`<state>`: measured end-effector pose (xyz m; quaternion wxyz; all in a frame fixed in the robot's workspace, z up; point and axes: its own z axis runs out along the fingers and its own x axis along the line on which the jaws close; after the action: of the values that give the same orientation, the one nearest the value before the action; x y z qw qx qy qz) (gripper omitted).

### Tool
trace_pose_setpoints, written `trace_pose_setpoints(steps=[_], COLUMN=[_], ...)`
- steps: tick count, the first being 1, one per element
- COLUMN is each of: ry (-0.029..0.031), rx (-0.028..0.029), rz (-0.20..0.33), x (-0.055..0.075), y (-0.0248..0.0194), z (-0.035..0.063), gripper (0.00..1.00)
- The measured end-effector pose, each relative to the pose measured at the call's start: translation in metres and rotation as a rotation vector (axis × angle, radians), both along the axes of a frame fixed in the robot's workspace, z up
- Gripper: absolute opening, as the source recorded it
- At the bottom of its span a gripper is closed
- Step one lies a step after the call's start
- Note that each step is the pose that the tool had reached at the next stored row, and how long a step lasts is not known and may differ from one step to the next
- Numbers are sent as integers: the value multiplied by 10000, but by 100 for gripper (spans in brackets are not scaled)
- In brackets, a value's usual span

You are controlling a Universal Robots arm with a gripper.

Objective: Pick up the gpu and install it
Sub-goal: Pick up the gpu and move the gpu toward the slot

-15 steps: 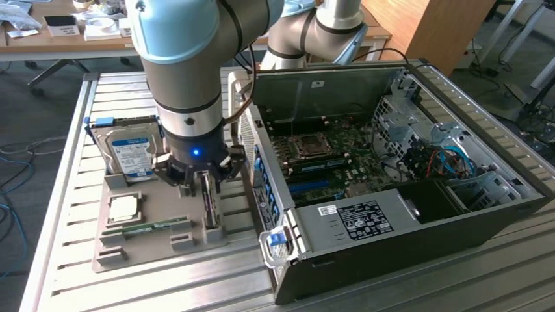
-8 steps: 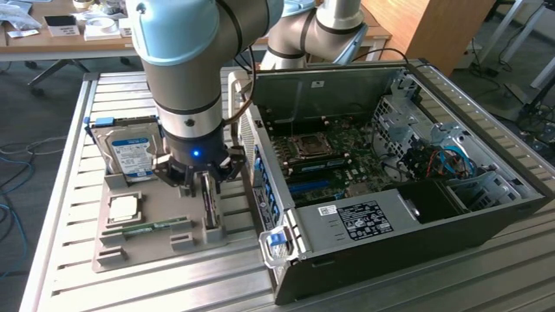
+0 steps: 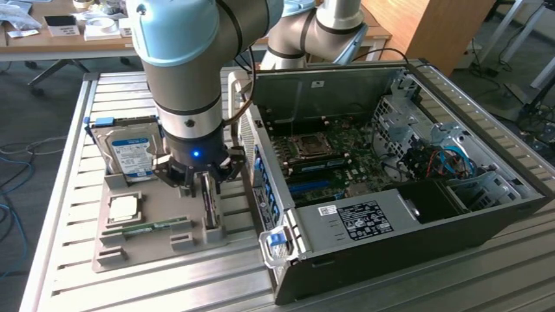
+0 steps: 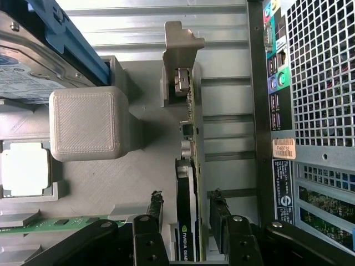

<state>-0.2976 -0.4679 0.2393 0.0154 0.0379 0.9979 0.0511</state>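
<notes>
The gpu (image 4: pixel 191 183) stands on its long edge in a slot of the gray holder (image 4: pixel 111 183), pale bracket (image 4: pixel 180 44) at one end. It sits just beside the open computer case (image 3: pixel 390 195), not in it yet. My claw (image 4: pixel 187 197) is part open, straddling the card. One finger (image 4: pixel 157 208) is on the dark-face side and the other on the green-board side, with a gap visible on both sides, so no grip yet.

Step in hand, as I judge it, is the grasp. To do it well:
- Centre on the card so both pads land together, or the card tips in its slot.
- Bite on flat board, not on the small parts along the edge.
- Close square and firm but gentle, since the board is thin.

The hard drive (image 3: pixel 132 155), chip (image 3: pixel 124 208) and memory stick (image 3: pixel 147 229) share the holder on the side away from the case, so I stay clear of them.
</notes>
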Motion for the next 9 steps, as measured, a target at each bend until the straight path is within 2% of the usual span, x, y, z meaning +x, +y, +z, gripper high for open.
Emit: trace_pose_setpoints(steps=[9], ry=[-1], rx=[1], rz=[-2], x=[0], y=[4], z=[-36], gripper=[47])
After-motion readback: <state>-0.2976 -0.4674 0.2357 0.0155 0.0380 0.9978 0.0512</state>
